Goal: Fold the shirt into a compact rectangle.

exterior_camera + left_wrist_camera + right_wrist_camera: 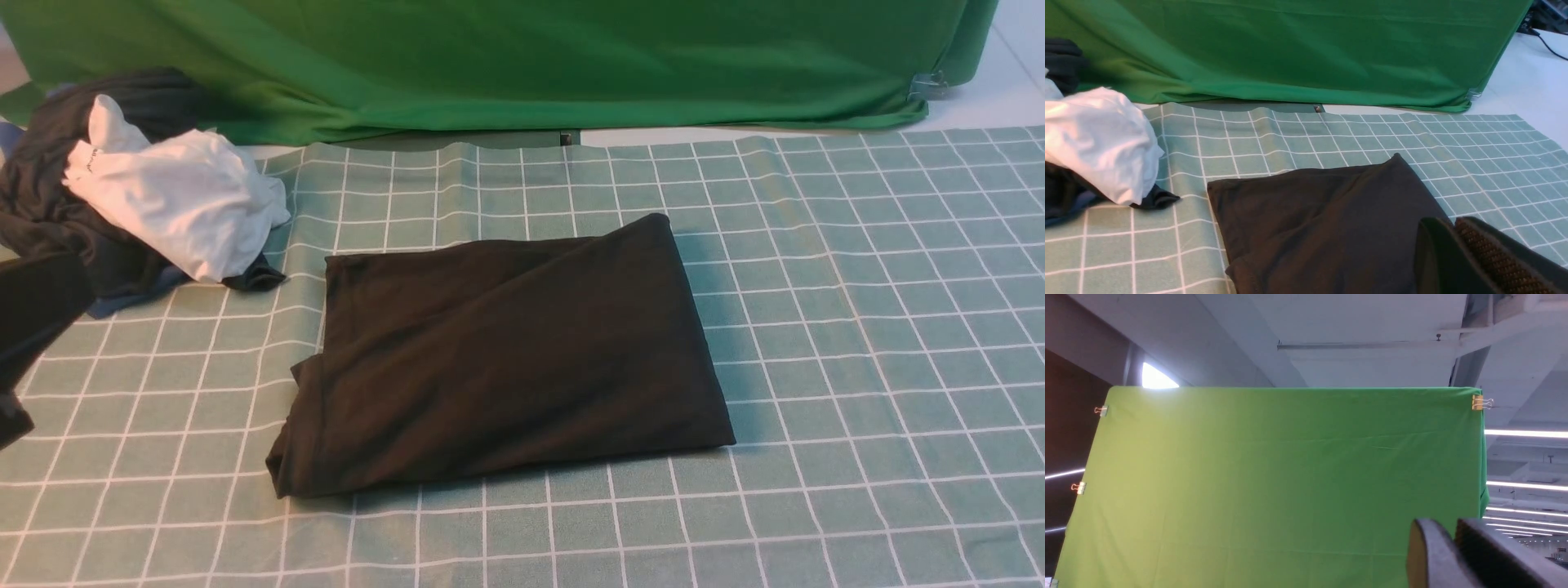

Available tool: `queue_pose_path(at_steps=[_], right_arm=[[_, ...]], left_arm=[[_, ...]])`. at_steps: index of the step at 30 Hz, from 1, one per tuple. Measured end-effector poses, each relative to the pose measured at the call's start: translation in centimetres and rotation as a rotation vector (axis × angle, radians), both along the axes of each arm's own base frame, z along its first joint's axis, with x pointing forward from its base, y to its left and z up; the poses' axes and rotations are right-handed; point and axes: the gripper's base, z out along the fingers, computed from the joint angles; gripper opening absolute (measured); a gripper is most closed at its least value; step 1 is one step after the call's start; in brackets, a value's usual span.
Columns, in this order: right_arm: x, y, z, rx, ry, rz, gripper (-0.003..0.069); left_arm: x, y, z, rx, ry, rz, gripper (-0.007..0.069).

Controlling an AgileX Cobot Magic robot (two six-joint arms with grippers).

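Little of me shows. At the left edge of the front view my left gripper (pixel 37 314) is a plain matte black slab with squared edges and no visible markings. In the lower right of the left wrist view my left gripper (pixel 1457 261) has two dark fingers, one faced with a brown, finely ribbed pad (pixel 1494 259). In the lower right of the right wrist view my right gripper (pixel 1453 555) has grey-black rounded fingers, one with a dull tan outer face.
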Motion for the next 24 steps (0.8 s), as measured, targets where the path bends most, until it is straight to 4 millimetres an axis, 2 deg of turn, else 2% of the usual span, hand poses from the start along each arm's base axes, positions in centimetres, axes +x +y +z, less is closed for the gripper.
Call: queue_pose_path(at_steps=[15, 19, 23, 24], right_arm=[[0.0, 0.0, 0.0, 0.001, 0.001, 0.0, 0.0098], [0.0, 0.0, 0.0, 0.001, 0.001, 0.0, 0.0105], [0.0, 0.0, 0.0, 0.001, 0.001, 0.0, 0.0111], [0.0, 0.0, 0.0, 0.001, 0.001, 0.0, 0.0114]], left_arm=[[0.1, 0.1, -0.1, 0.029, -0.005, 0.006, 0.0011], [-0.2, 0.6, -0.2, 0.072, -0.107, 0.039, 0.0011], [-0.7, 1.1, -2.0, 0.067, -0.234, 0.097, 0.0011], [-1.1, 1.5, -3.6, 0.063, -0.288, 0.138, 0.0011]])
